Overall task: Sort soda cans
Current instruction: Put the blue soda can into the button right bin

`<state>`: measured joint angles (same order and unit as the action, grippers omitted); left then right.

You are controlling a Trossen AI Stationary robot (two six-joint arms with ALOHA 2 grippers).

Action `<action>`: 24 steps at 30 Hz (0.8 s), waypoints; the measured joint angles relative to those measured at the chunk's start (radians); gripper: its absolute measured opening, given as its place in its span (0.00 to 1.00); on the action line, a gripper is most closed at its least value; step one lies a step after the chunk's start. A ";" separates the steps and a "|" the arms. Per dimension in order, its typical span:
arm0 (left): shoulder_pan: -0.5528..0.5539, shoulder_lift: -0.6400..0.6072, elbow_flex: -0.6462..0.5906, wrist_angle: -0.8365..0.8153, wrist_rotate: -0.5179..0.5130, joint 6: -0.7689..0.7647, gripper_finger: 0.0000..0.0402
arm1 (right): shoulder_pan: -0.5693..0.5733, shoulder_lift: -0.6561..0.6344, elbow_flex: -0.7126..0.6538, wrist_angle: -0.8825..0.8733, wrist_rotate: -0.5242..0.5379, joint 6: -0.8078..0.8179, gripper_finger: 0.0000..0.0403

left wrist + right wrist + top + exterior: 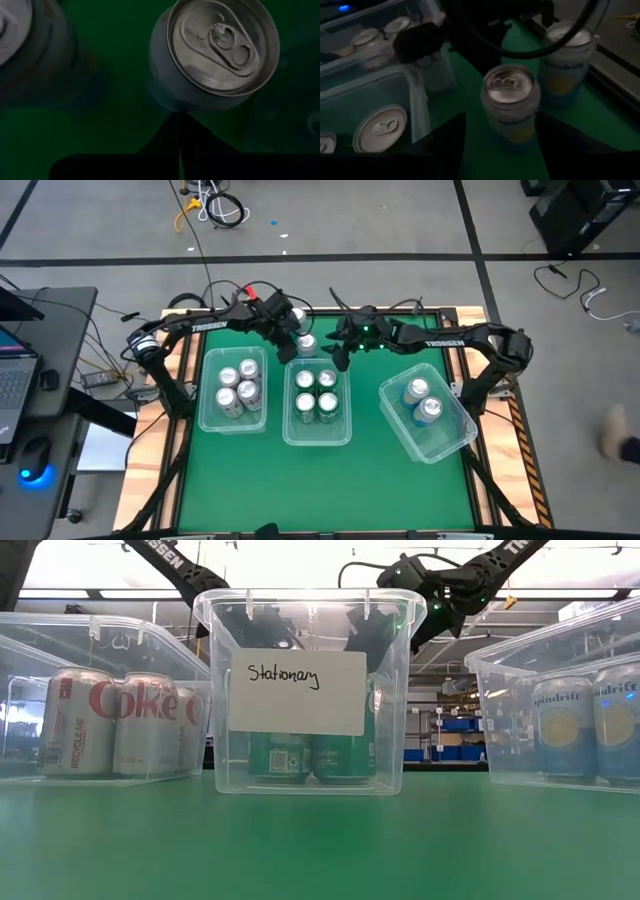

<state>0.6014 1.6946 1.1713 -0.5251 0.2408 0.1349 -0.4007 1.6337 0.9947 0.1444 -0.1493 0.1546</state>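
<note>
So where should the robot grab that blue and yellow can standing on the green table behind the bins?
Probably around its round side wall, below the rim, coming down from above. The can stands upright on the green table with its flat silver top up, and the right gripper already hangs over it, one dark finger at each side. A second can stands apart beside it.

Looking straight down on 1 soda can (215, 55) in the upper right of the frame, silver top with pull tab facing the camera, pale side wall showing beneath it. Standing on a green table surface (115, 135). Part of a 2nd can (30, 45) blurred at the upper left edge, well apart from the 1st. Dark left gripper (180, 150) at the bottom centre, fingers pressed together into 1 point just below the near can.
</note>
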 joint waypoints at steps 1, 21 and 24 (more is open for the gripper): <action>-0.003 0.003 0.000 0.011 0.000 -0.003 0.00 | 0.000 0.001 0.000 0.000 -0.003 -0.005 0.57; -0.029 0.010 0.000 0.129 0.016 -0.042 0.00 | -0.016 0.068 0.000 0.069 0.016 -0.069 0.74; -0.029 0.010 0.001 0.099 0.013 -0.044 0.00 | -0.016 0.068 0.000 0.070 0.017 -0.069 0.73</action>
<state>0.5728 1.7046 1.1725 -0.4264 0.2540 0.0914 -0.4168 1.7016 0.9943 0.2146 -0.1326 0.0857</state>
